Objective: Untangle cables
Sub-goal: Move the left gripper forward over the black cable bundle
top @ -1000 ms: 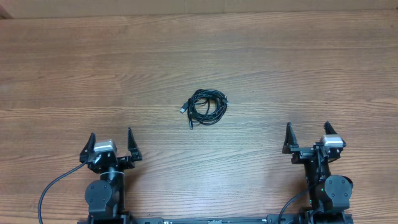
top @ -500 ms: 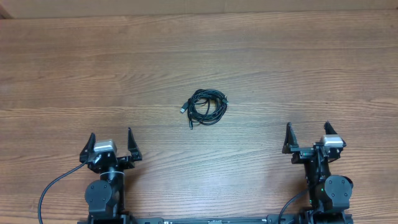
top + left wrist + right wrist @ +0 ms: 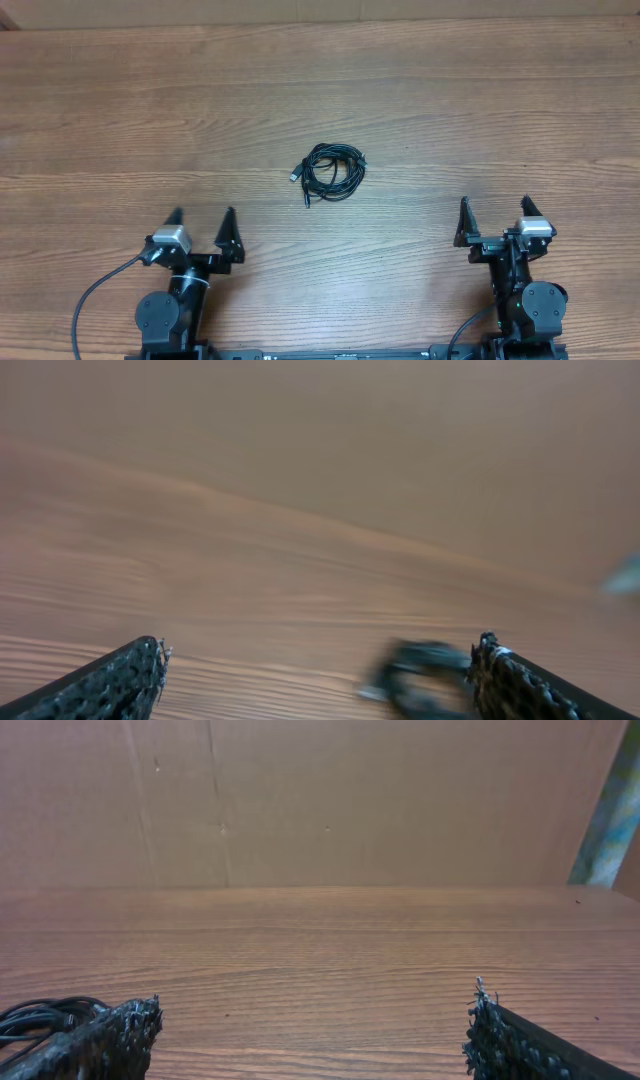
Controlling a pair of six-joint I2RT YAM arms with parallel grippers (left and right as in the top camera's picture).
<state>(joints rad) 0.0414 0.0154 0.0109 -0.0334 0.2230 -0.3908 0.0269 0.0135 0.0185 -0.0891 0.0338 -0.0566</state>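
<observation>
The cables (image 3: 333,170) lie as one small black coil with a silver-tipped plug at its left, in the middle of the wooden table. My left gripper (image 3: 200,225) is open and empty at the front left, turned toward the coil. In the left wrist view (image 3: 318,660) the coil (image 3: 425,675) shows blurred just inside the right fingertip. My right gripper (image 3: 494,212) is open and empty at the front right. In the right wrist view (image 3: 312,1010) the coil (image 3: 45,1016) shows at the lower left edge, partly behind the left finger.
The wooden table (image 3: 320,100) runs back to a brown cardboard wall (image 3: 320,800). Thick black wires (image 3: 90,305) trail from the arm bases at the front edge.
My left gripper has swung to the right, toward the coil, and its view is motion-blurred. The right arm and the coil have not moved.
</observation>
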